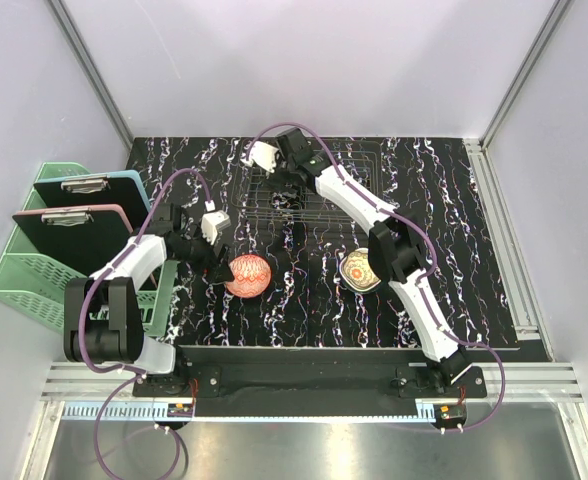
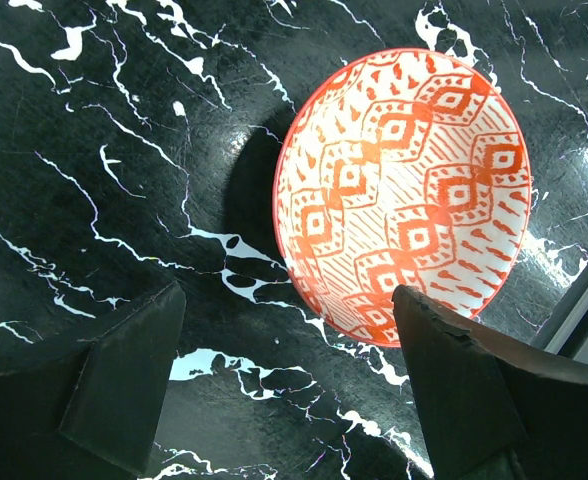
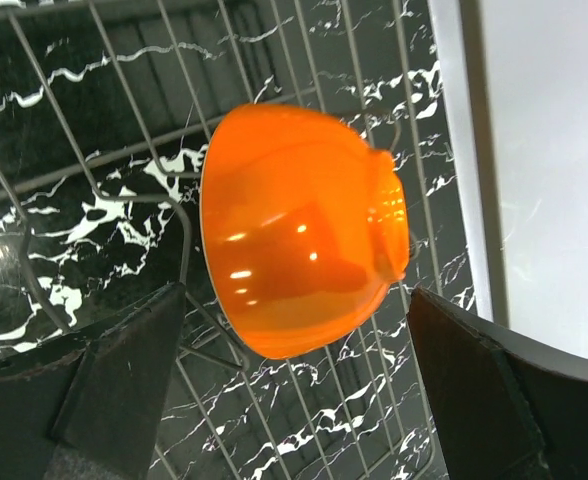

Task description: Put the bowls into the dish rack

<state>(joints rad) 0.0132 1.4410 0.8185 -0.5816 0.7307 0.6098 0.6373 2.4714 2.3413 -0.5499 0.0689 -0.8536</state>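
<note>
Bowls lay in three places. From above, a red-patterned bowl [image 1: 248, 275] sat upright on the black marbled table [image 1: 454, 250], near and left of centre. A cream bowl [image 1: 359, 270] with a yellow inside sat to its right, beside the right arm. The wire rack [image 1: 262, 205] lay flat on the far middle of the table. The left claw [image 1: 222, 268] hung just left of the red-patterned bowl, and the right claw [image 1: 286, 195] reached over the rack. A green basket [image 1: 19, 275] holding two clipboards [image 1: 69, 215] stood off the table's left edge.

The left wrist camera showed the left claw [image 2: 289, 300] spread wide and holding nothing. The red-patterned bowl [image 2: 404, 195] lay beyond its fingers [image 2: 124, 380], closer to the right one, with its rim tilted toward the lens.

The right wrist camera showed an orange bowl [image 3: 299, 230] standing on edge among the rack's wires [image 3: 64, 110], its foot to the right. The right claw [image 3: 294, 292] gaped wide, a finger [image 3: 474, 380] on either side of the bowl, neither touching it.
</note>
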